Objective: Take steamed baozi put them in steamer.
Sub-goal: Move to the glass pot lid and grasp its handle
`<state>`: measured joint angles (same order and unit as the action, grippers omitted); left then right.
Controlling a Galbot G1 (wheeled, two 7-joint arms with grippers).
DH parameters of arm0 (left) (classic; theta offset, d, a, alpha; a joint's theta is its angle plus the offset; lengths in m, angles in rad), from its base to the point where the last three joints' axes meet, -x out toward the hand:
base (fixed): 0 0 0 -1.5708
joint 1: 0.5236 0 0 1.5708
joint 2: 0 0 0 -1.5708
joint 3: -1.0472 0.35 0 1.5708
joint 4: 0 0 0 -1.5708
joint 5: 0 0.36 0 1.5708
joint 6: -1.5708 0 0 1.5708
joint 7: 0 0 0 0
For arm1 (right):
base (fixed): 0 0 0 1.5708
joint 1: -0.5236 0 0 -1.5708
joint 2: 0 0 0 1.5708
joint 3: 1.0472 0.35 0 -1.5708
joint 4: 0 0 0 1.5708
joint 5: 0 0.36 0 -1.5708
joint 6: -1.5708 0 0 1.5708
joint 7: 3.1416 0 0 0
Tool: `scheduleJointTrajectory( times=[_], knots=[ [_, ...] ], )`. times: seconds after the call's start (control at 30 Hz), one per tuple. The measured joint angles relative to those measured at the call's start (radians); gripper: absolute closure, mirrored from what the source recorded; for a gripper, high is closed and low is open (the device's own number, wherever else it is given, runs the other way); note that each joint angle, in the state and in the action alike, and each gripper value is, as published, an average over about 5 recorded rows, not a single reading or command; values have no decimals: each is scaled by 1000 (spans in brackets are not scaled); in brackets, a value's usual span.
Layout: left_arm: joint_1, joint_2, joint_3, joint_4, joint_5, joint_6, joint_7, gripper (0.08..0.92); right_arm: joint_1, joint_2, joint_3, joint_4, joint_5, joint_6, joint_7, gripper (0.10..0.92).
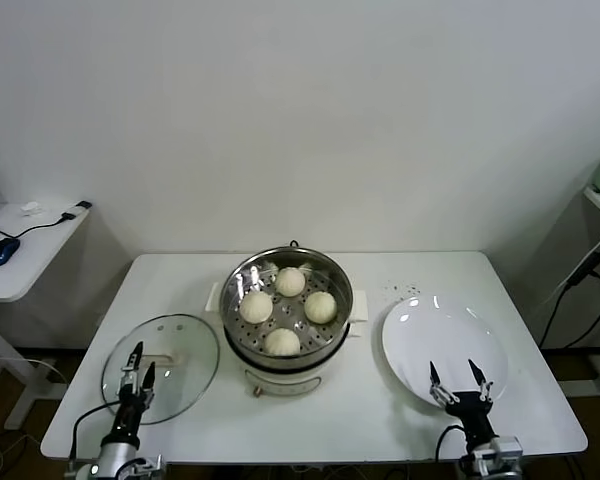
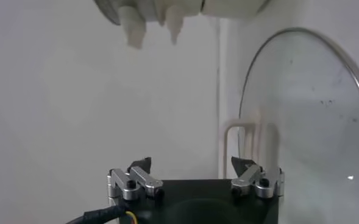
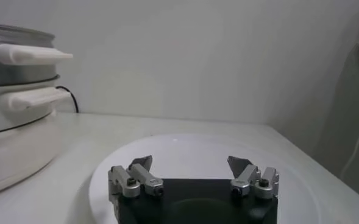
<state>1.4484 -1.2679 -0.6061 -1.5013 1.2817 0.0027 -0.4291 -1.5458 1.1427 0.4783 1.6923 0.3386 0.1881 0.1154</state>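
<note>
Head view: all four steamed baozi [image 1: 289,310] sit inside the steamer [image 1: 325,275] at table centre, the plate [image 1: 420,345] at 3 o'clock bare, the glass lid [image 1: 185,370] at 9 o'clock. The left gripper [image 1: 137,368] hovers over the lid, the right gripper [image 1: 458,381] over the plate.

Left wrist view: jaws wide, empty; dropping lower risks striking the glass.

Right wrist view: jaws wide, empty; a careless sweep could knock the steamer's handle [image 3: 30,55]
</note>
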Motion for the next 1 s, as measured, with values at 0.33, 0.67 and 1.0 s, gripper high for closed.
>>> scheduleJointTrajectory(
  times=[0.33,0.67,1.0],
  knots=[
    [-84,12,13,87,54,17,-7,177,-13,5,4,13,-3,1,6,202],
    [-109,21,14,138,76,13,-11,372,-13,8,-8,18,-8,-3,8,202],
    [-127,18,17,181,88,3,-20,667,-18,10,-14,24,-14,-5,10,202]
  ],
)
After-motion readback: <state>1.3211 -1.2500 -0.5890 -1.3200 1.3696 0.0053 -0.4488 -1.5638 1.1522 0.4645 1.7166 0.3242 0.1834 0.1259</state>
